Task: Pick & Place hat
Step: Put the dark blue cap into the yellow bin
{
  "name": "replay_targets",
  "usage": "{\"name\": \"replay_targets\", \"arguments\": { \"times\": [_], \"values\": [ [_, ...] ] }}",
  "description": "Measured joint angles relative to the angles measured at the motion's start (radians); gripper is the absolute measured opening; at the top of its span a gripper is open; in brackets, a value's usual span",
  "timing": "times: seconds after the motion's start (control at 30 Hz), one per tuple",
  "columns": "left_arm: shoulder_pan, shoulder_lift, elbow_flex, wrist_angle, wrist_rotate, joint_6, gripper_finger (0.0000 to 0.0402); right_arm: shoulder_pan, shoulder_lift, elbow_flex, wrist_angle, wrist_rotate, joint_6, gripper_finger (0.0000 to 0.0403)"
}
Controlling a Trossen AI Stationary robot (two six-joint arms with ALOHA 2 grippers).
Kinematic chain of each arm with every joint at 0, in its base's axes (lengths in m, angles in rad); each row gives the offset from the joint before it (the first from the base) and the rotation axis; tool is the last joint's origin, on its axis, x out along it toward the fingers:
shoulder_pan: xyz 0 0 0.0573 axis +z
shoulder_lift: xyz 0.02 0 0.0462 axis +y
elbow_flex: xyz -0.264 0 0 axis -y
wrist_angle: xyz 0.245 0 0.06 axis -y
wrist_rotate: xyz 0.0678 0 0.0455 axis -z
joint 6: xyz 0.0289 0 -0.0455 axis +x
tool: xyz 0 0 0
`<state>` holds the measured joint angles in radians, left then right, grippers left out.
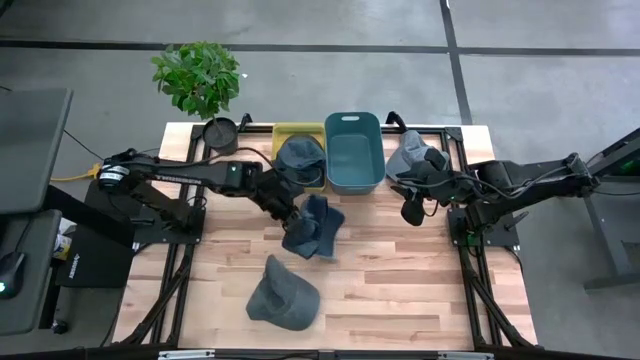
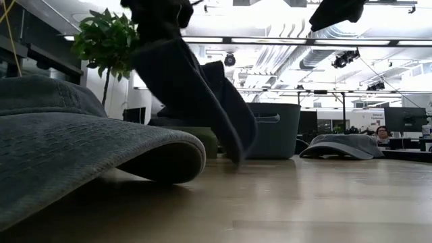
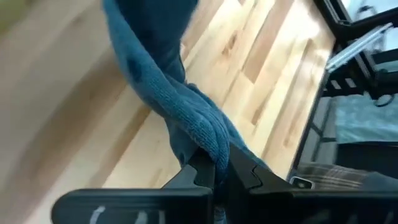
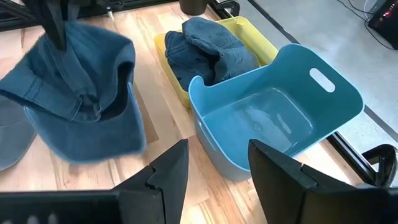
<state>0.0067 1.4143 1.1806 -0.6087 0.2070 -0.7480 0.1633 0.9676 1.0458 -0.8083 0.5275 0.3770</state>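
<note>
Clamped left gripper [image 1: 291,212] lifts hat [image 1: 314,226] beside bins [image 1: 353,152].

Open-plan lab: exposed ceiling ducts [image 2: 283,57]

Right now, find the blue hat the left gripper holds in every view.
High view: blue hat at table centre, hanging from the shut left gripper.
Low view: dark, draping down at upper centre.
Left wrist view: cloth pinched between the fingers.
Right wrist view: at left, lifted off the table.
Shared landmark: the teal bin; not in the left wrist view.
</note>
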Motion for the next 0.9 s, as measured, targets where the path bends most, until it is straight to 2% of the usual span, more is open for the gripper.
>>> {"name": "replay_targets", "arguments": {
  "times": [0.37, 0.7, 0.9],
  "values": [
    [0.000, 0.000, 0.181, -0.204, -0.036, 0.107, 0.0000, 0.000, 0.000, 0.000, 0.000, 0.001, 0.000, 0.0162],
    [0.000, 0.000, 0.404, -0.477, -0.068, 0.225, 0.0000, 0.000, 0.000, 0.000, 0.001, 0.017, 0.000, 0.0162],
    [0.000, 0.015, 0.553, -0.646, -0.187, 0.352, 0.0000, 0.000, 0.000, 0.000, 0.001, 0.023, -0.004, 0.0162]
  ]
}}
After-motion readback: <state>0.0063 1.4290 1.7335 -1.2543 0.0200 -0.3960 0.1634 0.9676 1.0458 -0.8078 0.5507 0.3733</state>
